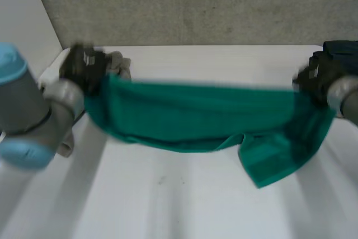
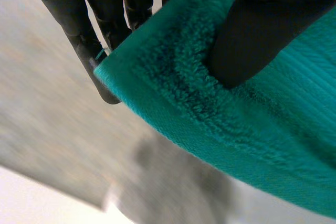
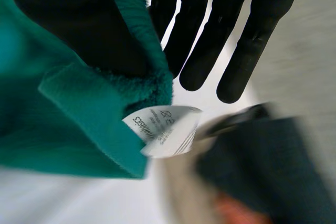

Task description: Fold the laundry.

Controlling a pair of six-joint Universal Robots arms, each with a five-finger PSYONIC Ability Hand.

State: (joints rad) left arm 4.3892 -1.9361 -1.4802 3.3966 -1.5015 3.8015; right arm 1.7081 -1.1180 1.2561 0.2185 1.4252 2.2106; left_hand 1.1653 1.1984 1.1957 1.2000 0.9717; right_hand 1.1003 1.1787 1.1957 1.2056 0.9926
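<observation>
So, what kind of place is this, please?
Probably a robotics lab or test bench, not a home: a white table against a grey concrete-like wall, and a robot's left hand and right hand stretching a green towel above it.

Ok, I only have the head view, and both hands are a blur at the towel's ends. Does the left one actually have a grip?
Observer: Yes. In the left wrist view the left hand pinches the towel between its thumb and fingers, right at a corner.
Operator: And the right?
Observer: The right hand has its thumb pressed on the towel near a corner. Some of its fingers stand straight, clear of the cloth.
Operator: Which corner is that?
Observer: The one with the white label, which hangs just below that thumb.
</observation>
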